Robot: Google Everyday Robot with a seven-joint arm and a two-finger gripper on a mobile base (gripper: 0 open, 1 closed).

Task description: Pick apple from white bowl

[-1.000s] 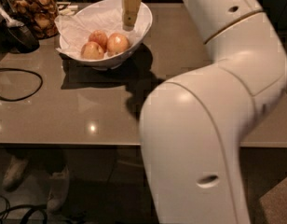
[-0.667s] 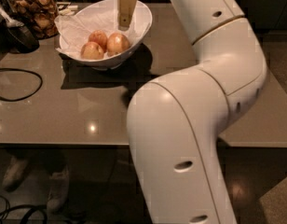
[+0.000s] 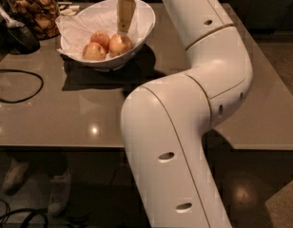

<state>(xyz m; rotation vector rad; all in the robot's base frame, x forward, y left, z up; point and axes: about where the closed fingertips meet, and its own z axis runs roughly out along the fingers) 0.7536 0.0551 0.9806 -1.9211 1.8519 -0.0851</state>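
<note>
Inside the white bowl: the gripper, pointing down right over the apple — tip at or just above its top, contact impossible to judge. Open or closed: cannot tell from this angle. Apple at the right of a cluster of three on the crumpled white paper lining the bowl, close against a smaller apple behind it to the left, a third apple further left. Bowl on the grey-brown table, toward its far side. Glass jar of brown snacks near the bowl on the left; black cable looped on the tabletop nearer the camera. White arm rising from the foreground, bent on the right, reaching back over the table to the bowl. Pale shoes on the floor below the table edge.
</note>
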